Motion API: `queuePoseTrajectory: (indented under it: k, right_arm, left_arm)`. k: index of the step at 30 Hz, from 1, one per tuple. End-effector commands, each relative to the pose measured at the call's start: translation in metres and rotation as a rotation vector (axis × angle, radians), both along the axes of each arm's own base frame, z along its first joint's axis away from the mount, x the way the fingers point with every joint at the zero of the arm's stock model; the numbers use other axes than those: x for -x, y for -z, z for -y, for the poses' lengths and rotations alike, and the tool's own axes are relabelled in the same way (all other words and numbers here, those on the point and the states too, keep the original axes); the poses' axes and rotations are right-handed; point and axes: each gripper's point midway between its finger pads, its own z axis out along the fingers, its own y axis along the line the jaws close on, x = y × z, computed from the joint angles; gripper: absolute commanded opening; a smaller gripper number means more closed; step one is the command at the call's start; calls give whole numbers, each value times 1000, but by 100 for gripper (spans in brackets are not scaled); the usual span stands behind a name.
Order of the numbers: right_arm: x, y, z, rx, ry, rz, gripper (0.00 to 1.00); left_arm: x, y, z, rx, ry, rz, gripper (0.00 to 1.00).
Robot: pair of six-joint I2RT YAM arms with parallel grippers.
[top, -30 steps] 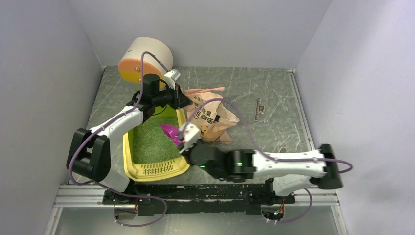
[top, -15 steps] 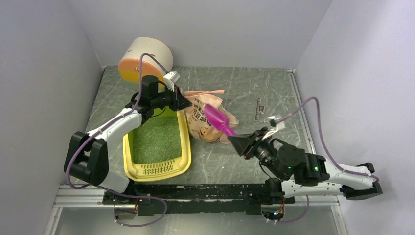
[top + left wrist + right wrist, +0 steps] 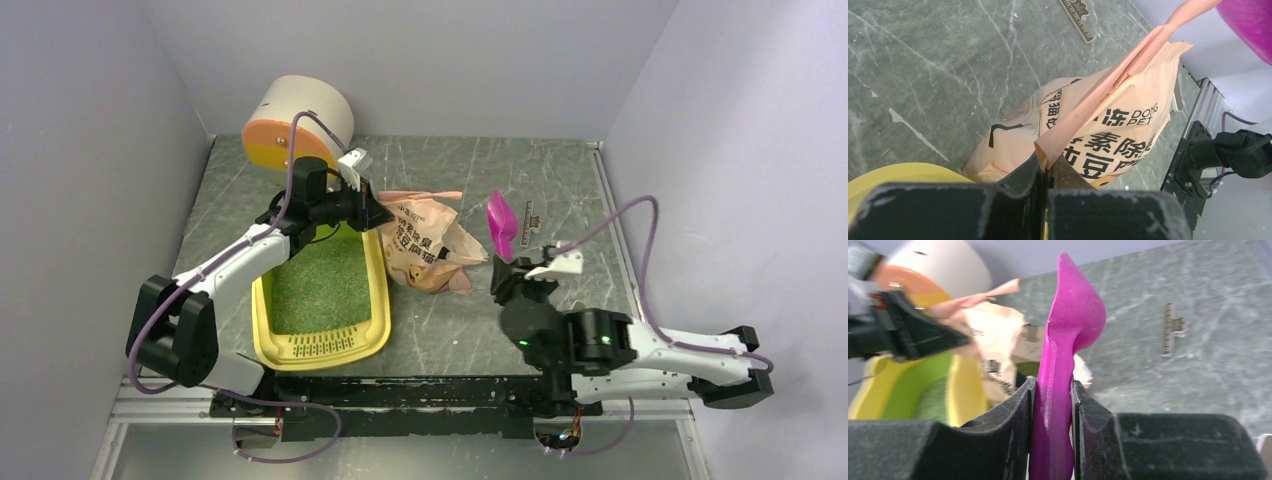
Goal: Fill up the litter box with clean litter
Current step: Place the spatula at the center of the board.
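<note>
Grey table [image 3: 560, 180]: litter box [image 3: 379, 285] lengthwise near-far, grille end [image 3: 318, 346] nearest.

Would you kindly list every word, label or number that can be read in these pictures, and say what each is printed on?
"DONG PET": black print on the pink-beige bag, following one Chinese character.
"素除": larger black characters lower on the same bag; the neighbouring characters are cut off by folds.
Dark notched strip: its markings are too small to read.
</note>
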Motion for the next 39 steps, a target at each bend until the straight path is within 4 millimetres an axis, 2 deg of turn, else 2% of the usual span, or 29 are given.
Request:
queuePoseTrajectory:
  k: [1, 3, 5, 8, 11, 16, 22, 26, 30, 34, 35, 37, 39]
  right_arm:
    - [-22, 19, 12, 145, 149, -44, 0]
    - [-49, 40, 1, 244, 94, -122, 0]
    - [-80, 62, 19, 215, 121, -188, 0]
    - [-101, 81, 39, 145, 103, -234, 0]
    - [-113, 94, 44, 32, 13, -272, 0]
    - [-107, 136, 66, -165, -15, -382, 0]
    - [-92, 187, 79, -369, -19, -495, 0]
    - [-84, 194, 73, -482, -74, -484, 1]
    - [-72, 217, 84, -514, 43, -571, 8]
    - [-61, 228, 94, -501, 125, -610, 21]
    - [-58, 230, 97, -499, 146, -615, 26]
    - [-53, 232, 101, -499, 180, -617, 49]
    - [-49, 231, 103, -491, 193, -615, 54]
  left_arm:
    - [4, -7, -1, -33, -15, 33, 5]
    - [5, -5, 0, -34, -21, 22, 5]
    - [6, -5, 3, -27, -27, 24, 5]
    - [8, -4, 6, -37, -25, 18, 5]
    - [8, -7, 7, -44, -26, 37, 5]
    - [10, -11, 6, -61, -17, 33, 5]
    - [16, -20, 7, -41, 6, 48, 5]
    - [19, -22, 5, -50, 11, 53, 5]
    - [22, -25, 4, -44, 13, 64, 5]
    - [24, -26, 4, -37, 20, 68, 5]
    - [24, -26, 4, -36, 22, 68, 5]
    - [25, -26, 5, -29, 25, 68, 5]
    - [25, -26, 6, -20, 28, 67, 5]
